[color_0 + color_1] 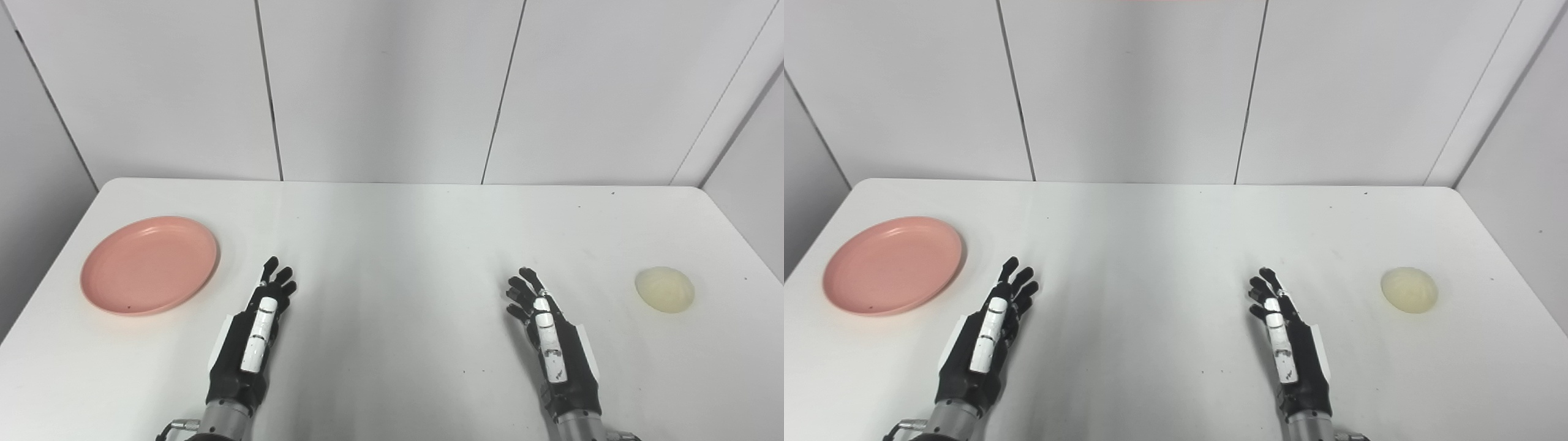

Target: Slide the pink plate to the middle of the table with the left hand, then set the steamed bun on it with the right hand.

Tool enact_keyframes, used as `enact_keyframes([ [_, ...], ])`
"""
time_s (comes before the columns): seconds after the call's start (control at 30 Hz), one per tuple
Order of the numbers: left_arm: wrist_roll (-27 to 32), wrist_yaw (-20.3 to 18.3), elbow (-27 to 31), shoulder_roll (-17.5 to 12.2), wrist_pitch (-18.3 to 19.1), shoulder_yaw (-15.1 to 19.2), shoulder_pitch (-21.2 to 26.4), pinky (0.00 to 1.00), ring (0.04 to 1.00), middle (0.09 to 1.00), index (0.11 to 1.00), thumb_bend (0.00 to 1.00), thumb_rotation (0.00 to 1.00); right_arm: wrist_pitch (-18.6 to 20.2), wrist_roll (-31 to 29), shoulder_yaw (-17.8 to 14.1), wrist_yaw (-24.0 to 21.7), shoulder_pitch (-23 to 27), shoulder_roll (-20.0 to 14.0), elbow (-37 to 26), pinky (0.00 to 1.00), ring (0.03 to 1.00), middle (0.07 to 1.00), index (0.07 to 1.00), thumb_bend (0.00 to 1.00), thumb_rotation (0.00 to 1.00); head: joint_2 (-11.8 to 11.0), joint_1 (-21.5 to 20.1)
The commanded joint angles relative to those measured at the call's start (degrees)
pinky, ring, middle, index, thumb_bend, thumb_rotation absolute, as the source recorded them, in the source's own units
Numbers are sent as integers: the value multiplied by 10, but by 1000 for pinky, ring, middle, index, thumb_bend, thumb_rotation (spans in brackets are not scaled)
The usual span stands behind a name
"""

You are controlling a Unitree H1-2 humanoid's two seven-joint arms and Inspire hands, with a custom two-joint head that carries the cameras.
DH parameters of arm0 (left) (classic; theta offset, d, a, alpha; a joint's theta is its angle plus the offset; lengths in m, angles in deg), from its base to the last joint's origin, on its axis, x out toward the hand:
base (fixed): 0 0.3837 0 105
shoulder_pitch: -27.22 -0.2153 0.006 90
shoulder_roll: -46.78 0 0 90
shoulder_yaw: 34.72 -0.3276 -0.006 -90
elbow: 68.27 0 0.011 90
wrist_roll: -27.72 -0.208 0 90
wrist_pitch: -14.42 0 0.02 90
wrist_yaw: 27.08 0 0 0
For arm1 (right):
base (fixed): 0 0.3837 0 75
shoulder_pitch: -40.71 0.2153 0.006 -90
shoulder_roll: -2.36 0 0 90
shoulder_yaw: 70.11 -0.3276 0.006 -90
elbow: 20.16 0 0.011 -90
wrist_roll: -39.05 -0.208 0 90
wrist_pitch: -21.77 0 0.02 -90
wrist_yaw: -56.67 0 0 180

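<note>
Left eye view, table [392, 233]: white, wide, carrying everything; both arms come in over its near edge.
Plate [149, 264]: pink, bare, lying flat just beyond and to the outer left of the left hand, near it but not touching; it sits toward the table's left side.
Left hand [254, 334]: open, fingers stretched forward and a little apart, holding nothing.
Right hand [551, 340]: open as well, fingers slightly curled and spread, holding nothing.
Bun [664, 289]: pale yellow, round, out to the right of the right hand, apart from it, near the table's right edge.
</note>
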Motion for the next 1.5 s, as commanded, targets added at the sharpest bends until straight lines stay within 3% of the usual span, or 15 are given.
enact_keyframes([
  [0.0, -5, -3, 10, 0, -5, -2, 17, 981, 950, 962, 1000, 634, 948, 0, 1, 0, -4, 2, -2, -6, 841, 862, 863, 889, 688, 974, 0, 0],
  [1.13, -4, -7, 18, -2, 7, -3, 15, 981, 948, 960, 1000, 621, 937, -1, -3, 2, -7, -2, -4, -11, 787, 813, 835, 870, 700, 965, 0, 2],
  [1.3, -11, -4, 12, 3, 6, -8, 14, 983, 950, 963, 1000, 606, 935, -11, -7, -1, -10, -4, -9, -3, 782, 815, 838, 874, 676, 975, -13, 26],
  [1.47, -26, -1, -12, 12, -15, -20, 17, 995, 962, 973, 1000, 631, 938, -33, -22, -8, -21, -1, -25, 23, 801, 829, 858, 889, 693, 982, -37, 83],
])
